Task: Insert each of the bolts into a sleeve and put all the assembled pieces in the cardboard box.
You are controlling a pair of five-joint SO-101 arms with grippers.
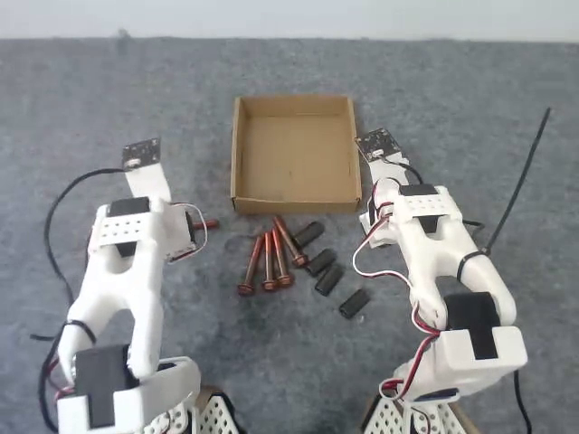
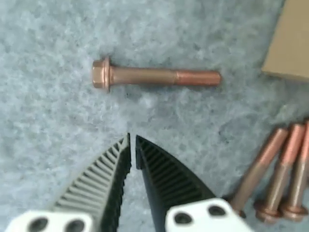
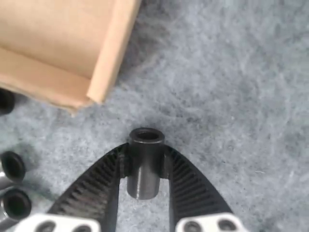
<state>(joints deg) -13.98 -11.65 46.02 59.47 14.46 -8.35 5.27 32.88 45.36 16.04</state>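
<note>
Gripping a black sleeve (image 3: 144,176) upright, your right hand (image 3: 145,152) sits just beside a corner of the cardboard box (image 3: 113,53). Your left hand (image 2: 133,142) is nearly closed and empty, over the grey surface (image 2: 48,121) near a lone copper bolt (image 2: 154,77); four more bolts (image 1: 270,258) lie together beside the loose sleeves (image 1: 320,262).

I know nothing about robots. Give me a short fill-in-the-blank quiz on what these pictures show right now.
1. The right jaws are shut on a black ____ that stands upright between them.
2. The cardboard box is completely ____.
3. The left jaws are shut on nothing, and a lone copper-coloured ____ lies flat on the grey carpet just ahead of them.

Missing words: sleeve; empty; bolt.
</note>
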